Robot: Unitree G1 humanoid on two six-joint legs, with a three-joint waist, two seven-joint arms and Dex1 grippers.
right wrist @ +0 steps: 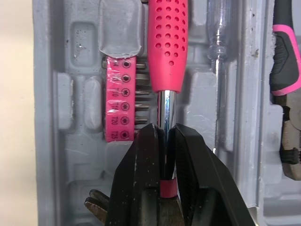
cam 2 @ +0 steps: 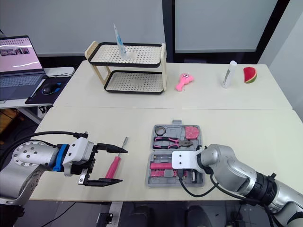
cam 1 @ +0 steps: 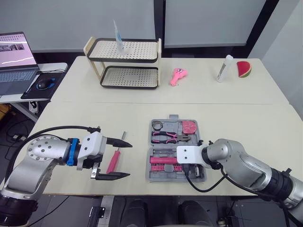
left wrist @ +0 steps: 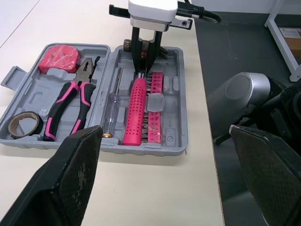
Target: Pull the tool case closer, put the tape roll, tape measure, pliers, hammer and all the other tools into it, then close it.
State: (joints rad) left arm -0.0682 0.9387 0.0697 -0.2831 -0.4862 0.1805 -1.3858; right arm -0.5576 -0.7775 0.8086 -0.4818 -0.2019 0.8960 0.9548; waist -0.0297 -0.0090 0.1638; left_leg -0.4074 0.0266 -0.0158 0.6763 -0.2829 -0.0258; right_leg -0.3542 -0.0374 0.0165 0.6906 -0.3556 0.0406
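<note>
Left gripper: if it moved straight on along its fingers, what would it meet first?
Probably the side wall of the tool case, though height is unclear. The left gripper is open, straddling the pink screwdriver on the table; the right gripper holds the hammer farther on.

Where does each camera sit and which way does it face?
Left eye view: head, looking down at the table; left arm, right arm show.
Right eye view: same scene and arms.
Left wrist view: past the open left gripper toward tool case and right gripper.
Right wrist view: close over tool case, right gripper shut on hammer.
Wrist views share hammer, pliers.
</note>
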